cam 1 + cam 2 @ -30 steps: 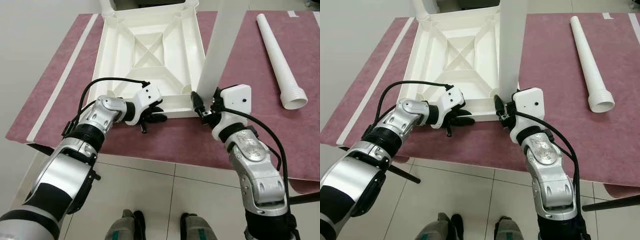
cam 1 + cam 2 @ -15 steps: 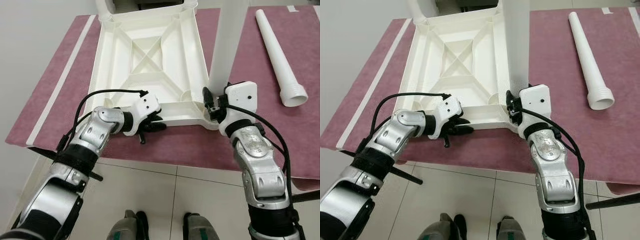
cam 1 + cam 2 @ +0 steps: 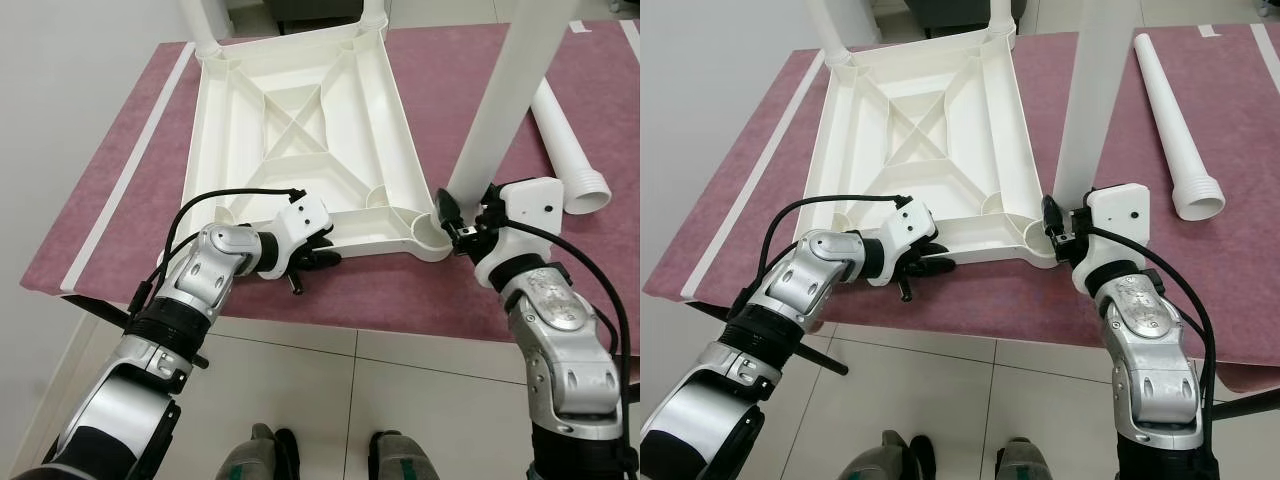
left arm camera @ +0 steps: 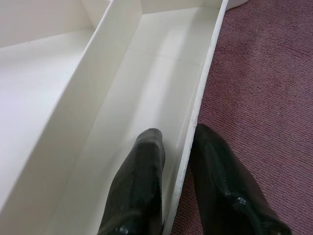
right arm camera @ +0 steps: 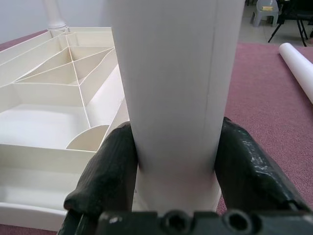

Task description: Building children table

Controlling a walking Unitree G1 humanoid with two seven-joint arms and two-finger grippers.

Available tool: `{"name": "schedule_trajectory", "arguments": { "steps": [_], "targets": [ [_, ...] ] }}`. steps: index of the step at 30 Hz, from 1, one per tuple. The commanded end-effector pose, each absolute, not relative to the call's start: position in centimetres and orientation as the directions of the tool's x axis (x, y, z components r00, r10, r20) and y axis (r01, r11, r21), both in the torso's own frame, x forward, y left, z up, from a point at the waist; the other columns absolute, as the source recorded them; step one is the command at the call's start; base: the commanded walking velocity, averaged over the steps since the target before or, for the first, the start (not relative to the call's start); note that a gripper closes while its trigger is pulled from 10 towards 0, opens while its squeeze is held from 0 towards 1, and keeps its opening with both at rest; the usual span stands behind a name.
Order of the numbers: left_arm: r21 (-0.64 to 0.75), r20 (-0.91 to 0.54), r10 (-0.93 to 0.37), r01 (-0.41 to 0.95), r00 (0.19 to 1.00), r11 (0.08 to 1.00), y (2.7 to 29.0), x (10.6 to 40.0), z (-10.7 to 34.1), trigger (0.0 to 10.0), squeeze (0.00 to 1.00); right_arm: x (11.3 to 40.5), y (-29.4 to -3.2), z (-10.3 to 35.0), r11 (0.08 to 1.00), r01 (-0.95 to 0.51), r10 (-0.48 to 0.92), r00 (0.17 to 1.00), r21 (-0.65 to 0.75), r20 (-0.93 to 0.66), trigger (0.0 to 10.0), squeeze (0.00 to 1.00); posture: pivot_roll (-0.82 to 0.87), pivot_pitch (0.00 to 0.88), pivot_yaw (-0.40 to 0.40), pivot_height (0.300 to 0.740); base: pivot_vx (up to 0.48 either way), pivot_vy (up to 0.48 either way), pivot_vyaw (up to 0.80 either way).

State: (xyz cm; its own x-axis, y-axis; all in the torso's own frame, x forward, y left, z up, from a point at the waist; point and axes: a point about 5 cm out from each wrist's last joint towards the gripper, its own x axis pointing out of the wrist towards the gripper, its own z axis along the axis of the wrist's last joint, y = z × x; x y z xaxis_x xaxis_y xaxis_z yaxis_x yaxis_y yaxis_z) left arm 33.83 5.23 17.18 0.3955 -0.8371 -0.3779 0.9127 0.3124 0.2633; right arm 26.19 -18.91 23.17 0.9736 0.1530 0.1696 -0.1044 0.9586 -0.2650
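The upturned white plastic tabletop (image 3: 300, 130) at upper centre is pinched at its rim by the left pincer (image 3: 312, 258), a third white tubular leg (image 3: 495, 110) is clasped over its corner socket by the right pincer (image 3: 452, 218), and a fourth white leg tube (image 3: 1175, 130) is left lying at upper right.

Plain indoor room: tiled floor (image 3: 330, 400), maroon mat (image 3: 600, 120).

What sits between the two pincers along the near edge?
The upturned tabletop's front rim spans from the left pincer to the right pincer, seen from the head views.
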Motion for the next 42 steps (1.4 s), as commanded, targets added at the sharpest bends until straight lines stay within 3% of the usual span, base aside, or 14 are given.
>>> {"name": "schedule_trajectory", "arguments": {
  "steps": [1,13,17,21,32,42],
  "targets": [
    [0.285,-0.416,-0.724,0.835,0.55,0.47,6.6,34.3,15.1,10.0,0.0,26.0,-18.9,21.6,0.961,-0.155,0.178,0.98,-0.228,0.085,10.0,0.0,-0.15,0.154,0.184,0.74,0.0,0.0,0.0],
    [0.278,-0.374,-0.768,0.853,0.521,0.443,6.5,34.1,15.6,10.0,0.0,25.3,-17.6,21.0,0.906,-0.34,0.357,0.934,-0.251,0.025,10.0,0.0,-0.15,0.151,0.187,0.74,0.0,0.0,0.0],
    [0.273,-0.338,-0.831,0.891,0.443,0.364,6.8,33.1,15.9,10.0,0.0,25.6,-17.8,20.6,0.887,-0.374,0.384,0.923,-0.27,-0.016,10.0,0.0,-0.15,0.15,0.174,0.74,0.0,0.0,0.0],
    [0.271,-0.335,-0.843,0.9,0.421,0.342,6.8,32.8,15.9,10.0,0.0,26.0,-17.8,20.3,0.877,-0.383,0.39,0.92,-0.289,-0.036,10.0,0.0,-0.15,0.15,0.172,0.74,0.0,0.0,0.0],
    [0.276,-0.33,-0.847,0.901,0.416,0.335,6.9,32.5,15.9,10.0,0.0,27.8,-19.0,19.8,0.862,-0.401,0.398,0.914,-0.309,-0.077,10.0,0.0,-0.14,0.154,0.17,0.74,0.0,0.0,0.0],
    [0.28,-0.33,-0.843,0.897,0.425,0.343,7.1,32.4,15.9,10.0,0.0,27.0,-20.1,18.9,0.852,-0.467,0.446,0.884,-0.237,-0.139,10.0,0.0,-0.14,0.157,0.171,0.74,0.0,0.0,0.0]
  ]
}}
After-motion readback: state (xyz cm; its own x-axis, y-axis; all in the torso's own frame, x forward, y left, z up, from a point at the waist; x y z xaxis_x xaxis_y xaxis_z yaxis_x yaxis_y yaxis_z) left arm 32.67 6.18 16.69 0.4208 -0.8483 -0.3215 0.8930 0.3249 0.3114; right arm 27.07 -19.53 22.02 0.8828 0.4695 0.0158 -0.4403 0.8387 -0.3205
